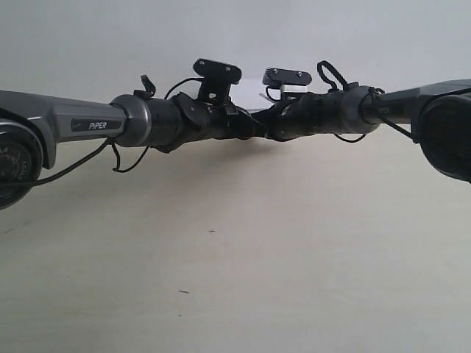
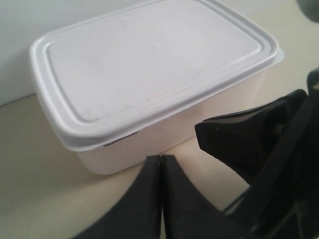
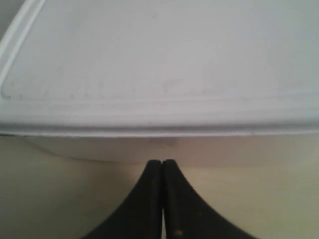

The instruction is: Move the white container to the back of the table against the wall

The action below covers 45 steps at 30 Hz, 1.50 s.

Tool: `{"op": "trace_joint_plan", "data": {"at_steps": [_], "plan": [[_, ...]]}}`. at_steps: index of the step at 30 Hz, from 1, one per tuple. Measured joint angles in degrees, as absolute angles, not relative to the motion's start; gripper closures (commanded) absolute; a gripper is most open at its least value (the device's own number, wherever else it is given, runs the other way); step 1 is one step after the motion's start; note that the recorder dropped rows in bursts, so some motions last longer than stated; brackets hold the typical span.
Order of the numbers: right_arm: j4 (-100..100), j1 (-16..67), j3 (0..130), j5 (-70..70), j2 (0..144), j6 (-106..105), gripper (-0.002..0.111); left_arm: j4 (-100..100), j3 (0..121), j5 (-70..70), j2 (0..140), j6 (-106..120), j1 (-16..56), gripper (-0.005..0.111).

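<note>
The white container is a low box with a rimmed lid, standing on the table near the wall. My left gripper is shut, its tips at the container's near side wall. Beside it is the other arm's black gripper. My right gripper is shut too, with its tips against the container's side just under the lid rim. In the exterior view only a small part of the container shows, behind the two arms where they meet.
The arm at the exterior view's left and the arm at the exterior view's right stretch across the back of the table. The wall rises right behind them. A few dark specks mark the wood.
</note>
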State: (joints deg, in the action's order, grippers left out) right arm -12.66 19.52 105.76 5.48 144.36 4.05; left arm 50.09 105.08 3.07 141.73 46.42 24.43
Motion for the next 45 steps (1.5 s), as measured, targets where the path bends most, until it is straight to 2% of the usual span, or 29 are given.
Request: {"op": "trace_joint_plan", "data": {"at_steps": [8, 15, 18, 23, 27, 33, 40, 45], "plan": [[-9.3, 19.5, 106.1, 19.0, 140.6, 3.6, 0.108, 50.1, 101.6, -2.9, 137.4, 46.4, 24.0, 0.107], [-6.4, 20.2, 106.0, 33.1, 131.1, 3.7, 0.108, 48.5, 89.2, -4.1, 122.6, 46.4, 24.6, 0.107], [-6.2, 20.3, 102.2, 34.6, 123.8, 3.9, 0.108, 47.4, 82.2, -4.7, 113.8, 46.4, 24.8, 0.107], [-4.9, 22.2, 87.1, 31.3, 106.2, 4.1, 0.108, 47.0, 66.3, -2.2, 94.7, 46.4, 25.2, 0.107], [-4.7, 25.0, 70.0, 20.7, 87.7, 4.9, 0.108, 47.0, 51.5, 3.3, 79.6, 46.4, 26.6, 0.107], [-4.7, 31.8, 45.3, 5.9, 58.0, 7.4, 0.108, 47.0, 33.7, 8.6, 55.6, 44.6, 37.1, 0.107], [-5.3, 34.5, 24.4, 1.5, 29.6, 9.2, 0.108, 47.0, 23.2, 9.9, 33.9, 43.9, 50.5, 0.107], [-5.4, 34.6, 16.2, 0.0, 16.2, 9.6, 0.108, 47.0, 16.0, 16.2, 26.2, 44.5, 53.2, 0.107]]}}
